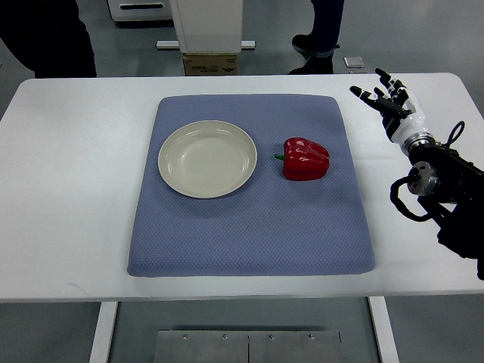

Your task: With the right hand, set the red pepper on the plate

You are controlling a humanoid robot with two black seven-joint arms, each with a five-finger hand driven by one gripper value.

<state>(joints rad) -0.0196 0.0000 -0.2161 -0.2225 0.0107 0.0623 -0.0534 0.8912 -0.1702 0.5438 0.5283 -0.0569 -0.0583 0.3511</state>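
Note:
A red pepper (305, 159) with a green stem lies on the blue mat (249, 227), just right of a cream plate (207, 159) that holds nothing. My right hand (384, 94) hovers over the white table to the right of the mat, fingers spread and holding nothing. It is well apart from the pepper, up and to its right. The left arm does not show.
The mat lies on a white table (68, 189). Beyond the far edge stand a person's legs (321, 30), another dark figure (45, 34) at top left, and a white machine base with a cardboard box (210, 64).

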